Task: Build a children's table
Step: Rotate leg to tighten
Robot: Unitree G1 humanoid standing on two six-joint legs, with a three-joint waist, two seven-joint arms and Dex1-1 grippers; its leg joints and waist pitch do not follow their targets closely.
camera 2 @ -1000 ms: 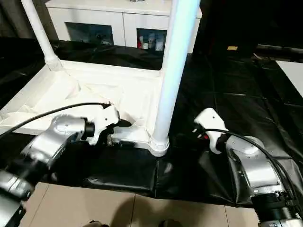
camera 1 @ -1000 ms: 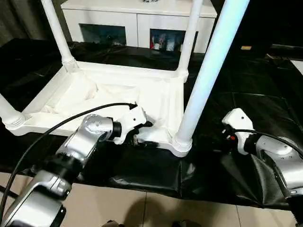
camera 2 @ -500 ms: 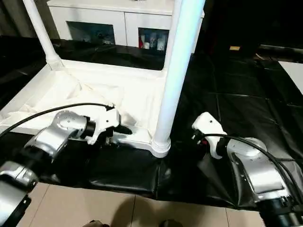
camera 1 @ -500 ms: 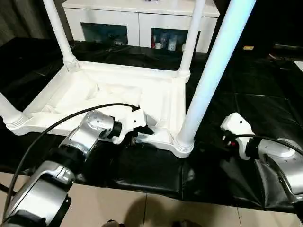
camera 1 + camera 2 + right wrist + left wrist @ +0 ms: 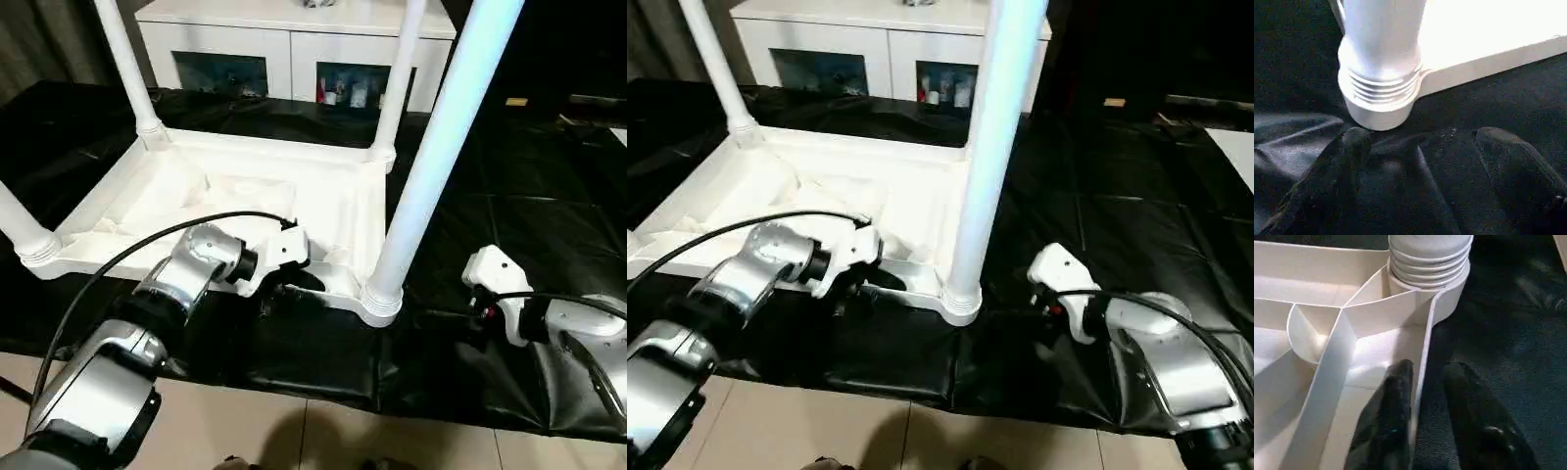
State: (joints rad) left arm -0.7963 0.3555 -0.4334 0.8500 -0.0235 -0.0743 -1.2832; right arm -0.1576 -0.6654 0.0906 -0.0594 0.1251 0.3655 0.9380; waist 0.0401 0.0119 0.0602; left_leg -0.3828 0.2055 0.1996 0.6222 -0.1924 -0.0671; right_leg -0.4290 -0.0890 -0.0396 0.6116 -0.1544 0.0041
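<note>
The white table (image 5: pixel 245 186) lies upside down on the black sheet (image 5: pixel 509 206), legs pointing up. Its long side runs left to right. On the left, the left pincer (image 5: pixel 1425 382) sits at the near edge of the table. One finger (image 5: pixel 1393 396) is inside the rim and the other is outside, with a narrow gap, so it looks like it is about to pinch the rim. The near right leg (image 5: pixel 431 157) stands just to its right. Farther right, the right pincer (image 5: pixel 1418 142) is open wide and holds nothing. That leg's foot is just in front of it, so this arm is well placed to grab it.

White children's table (image 5: pixel 245 196) lies upside down, four legs (image 5: pixel 431 157) standing upright.
</note>
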